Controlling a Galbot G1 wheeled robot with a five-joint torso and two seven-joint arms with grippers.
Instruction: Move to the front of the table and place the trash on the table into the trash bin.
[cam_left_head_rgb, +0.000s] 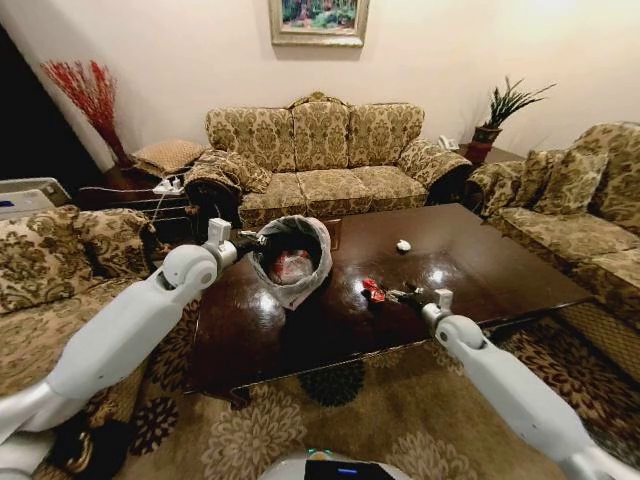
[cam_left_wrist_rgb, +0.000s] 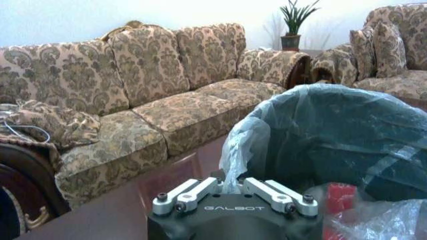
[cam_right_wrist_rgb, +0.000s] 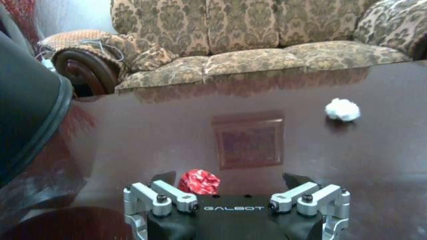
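Note:
The trash bin (cam_left_head_rgb: 292, 258), black with a pale plastic liner, is lifted and tipped over the left part of the table (cam_left_head_rgb: 480, 275). My left gripper (cam_left_head_rgb: 245, 243) is shut on its rim; the left wrist view shows that gripper (cam_left_wrist_rgb: 233, 187) pinching the liner edge of the trash bin (cam_left_wrist_rgb: 347, 135). A white-and-red bag bundle (cam_left_head_rgb: 293, 266) lies inside. A small red wrapper (cam_left_head_rgb: 373, 290) sits on the table by my right gripper (cam_left_head_rgb: 395, 295). In the right wrist view that gripper (cam_right_wrist_rgb: 230, 179) is open, with the red wrapper (cam_right_wrist_rgb: 200, 181) between its fingers. A white paper wad (cam_right_wrist_rgb: 342, 109) lies farther off.
A patterned sofa (cam_left_head_rgb: 320, 150) stands behind the table, with an armchair (cam_left_head_rgb: 60, 260) on the left and another sofa (cam_left_head_rgb: 580, 210) on the right. A floral rug (cam_left_head_rgb: 380, 420) covers the floor in front. A potted plant (cam_left_head_rgb: 500, 110) stands in the back right corner.

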